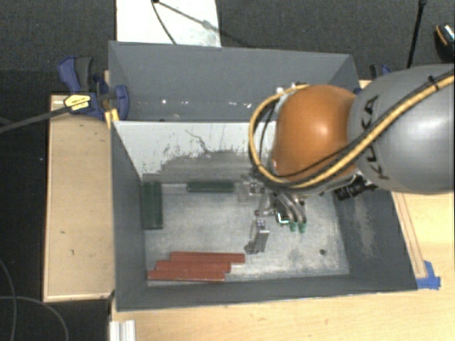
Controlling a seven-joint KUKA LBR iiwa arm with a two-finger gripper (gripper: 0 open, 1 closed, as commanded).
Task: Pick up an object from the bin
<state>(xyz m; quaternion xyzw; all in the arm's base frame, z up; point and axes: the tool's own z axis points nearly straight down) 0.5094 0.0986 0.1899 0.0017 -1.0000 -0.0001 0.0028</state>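
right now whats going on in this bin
The KUKA arm's gripper is down inside the grey bin, right of the middle of the floor. A small grey piece lies close by on its front-left; I cannot tell whether they touch. A dark green block sits at the left, a dark green bar at the back, and reddish-brown bars along the front.

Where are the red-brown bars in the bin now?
In the camera view, the red-brown bars lie along the lower wall of the bin, left of centre, below the dark green block and lower left of the hand.
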